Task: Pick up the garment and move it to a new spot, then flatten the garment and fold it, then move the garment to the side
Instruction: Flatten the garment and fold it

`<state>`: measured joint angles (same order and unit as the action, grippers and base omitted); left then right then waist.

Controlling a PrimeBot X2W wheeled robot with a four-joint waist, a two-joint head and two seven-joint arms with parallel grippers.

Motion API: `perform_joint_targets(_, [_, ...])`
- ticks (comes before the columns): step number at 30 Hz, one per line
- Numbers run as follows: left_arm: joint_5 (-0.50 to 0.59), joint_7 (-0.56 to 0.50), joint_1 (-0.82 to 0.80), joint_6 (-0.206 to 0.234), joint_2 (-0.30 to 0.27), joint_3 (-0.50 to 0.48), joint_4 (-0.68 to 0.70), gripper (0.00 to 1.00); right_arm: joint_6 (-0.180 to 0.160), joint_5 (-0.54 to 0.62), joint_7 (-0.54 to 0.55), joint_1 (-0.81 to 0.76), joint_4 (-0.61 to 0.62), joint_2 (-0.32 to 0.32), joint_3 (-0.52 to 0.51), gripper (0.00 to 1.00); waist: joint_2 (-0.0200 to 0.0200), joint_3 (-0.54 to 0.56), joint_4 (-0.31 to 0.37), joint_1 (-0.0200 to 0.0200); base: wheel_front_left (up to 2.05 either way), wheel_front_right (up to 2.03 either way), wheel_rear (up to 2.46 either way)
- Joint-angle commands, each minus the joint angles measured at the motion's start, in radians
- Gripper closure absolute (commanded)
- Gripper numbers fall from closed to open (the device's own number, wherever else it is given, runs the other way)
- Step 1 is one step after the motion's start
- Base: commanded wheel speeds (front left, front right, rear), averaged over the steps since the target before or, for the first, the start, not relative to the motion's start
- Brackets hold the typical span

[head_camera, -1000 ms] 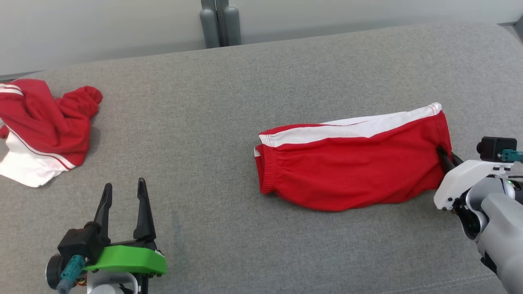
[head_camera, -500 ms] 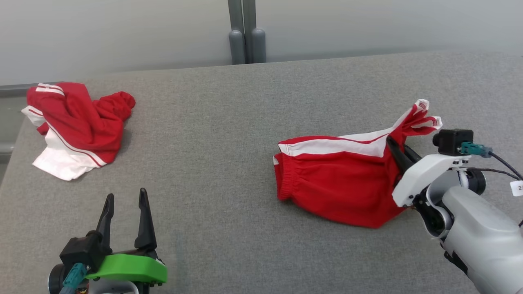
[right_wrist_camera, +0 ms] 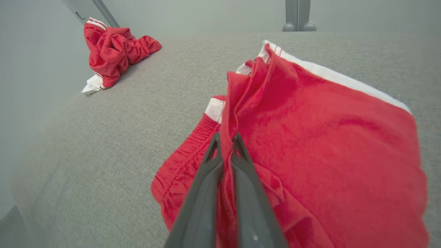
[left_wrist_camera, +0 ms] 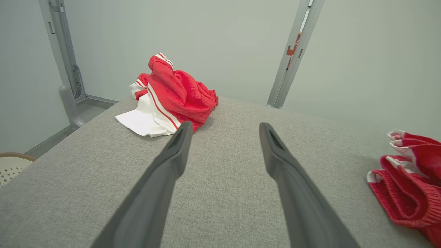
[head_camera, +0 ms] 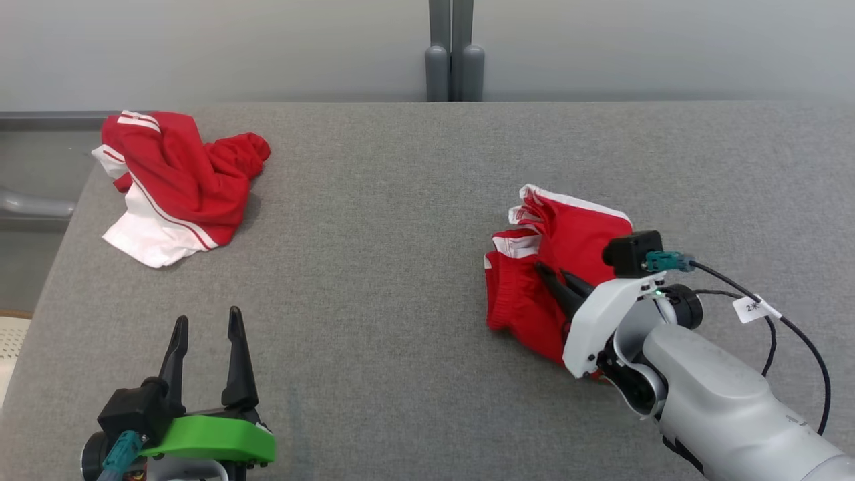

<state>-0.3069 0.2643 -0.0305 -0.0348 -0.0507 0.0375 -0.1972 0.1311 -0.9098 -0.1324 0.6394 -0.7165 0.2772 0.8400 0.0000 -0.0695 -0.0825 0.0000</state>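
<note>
Fingers on the right arm [right_wrist_camera: 203, 186] are pinched together on a fold of the red garment [right_wrist_camera: 327, 137], with cloth squeezed between their tips and draping away beside them. The garment, red with white stripes and an elastic waistband, lies bunched and partly doubled over itself on the grey worktop [head_camera: 401, 267], right of centre in the head view. The left fingers [head_camera: 234, 347] stand spread apart with nothing between them, near the worktop's front left and well apart from the garment. A second red and white garment [head_camera: 180, 180] sits crumpled at the far left corner. Grey posts [head_camera: 454, 60] rise behind the far edge.
</note>
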Motion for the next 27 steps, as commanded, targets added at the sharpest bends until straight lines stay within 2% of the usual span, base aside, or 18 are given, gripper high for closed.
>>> perform_joint_targets(1, [-0.003, 0.000, 0.009, 0.002, -0.001, 0.001, 0.003, 0.00, -0.001, 0.007, 0.010, -0.016, -0.002, -0.005, 0.010, 1.00, 0.0000, -0.007, -0.010, 0.0000, 0.00, 0.00, 0.00])
perform_joint_targets(10, [-0.016, 0.000, -0.002, 0.010, 0.000, 0.005, 0.008, 0.00, -0.001, 0.026, 0.035, -0.025, -0.007, -0.019, 0.052, 1.00, 0.0000, -0.017, -0.016, 0.0000, 0.00, 0.00, 0.00])
perform_joint_targets(11, [-0.017, 0.000, -0.001, 0.011, 0.000, 0.006, 0.009, 0.00, -0.001, 0.019, 0.034, -0.027, -0.007, -0.023, 0.050, 0.71, 0.0000, -0.018, -0.015, 0.0000, 0.00, 0.00, 0.00])
perform_joint_targets(12, [-0.018, 0.000, -0.001, 0.012, 0.000, 0.008, 0.009, 0.00, -0.001, 0.015, 0.034, -0.030, -0.003, -0.026, 0.052, 0.00, 0.0000, -0.018, -0.012, 0.0000, 0.00, 0.00, 0.00])
perform_joint_targets(21, [-0.032, 0.000, 0.008, 0.014, 0.000, 0.035, 0.002, 0.00, -0.001, -0.010, -0.019, -0.061, 0.076, -0.005, 0.038, 0.00, 0.0000, -0.009, 0.015, 0.0000, 0.00, 0.00, 0.00])
perform_joint_targets(27, [-0.044, 0.000, 0.022, 0.027, -0.001, 0.066, 0.006, 0.00, -0.001, -0.016, -0.075, -0.096, 0.142, 0.038, -0.037, 0.00, 0.0000, -0.001, 0.033, 0.0000, 0.00, 0.00, 0.00])
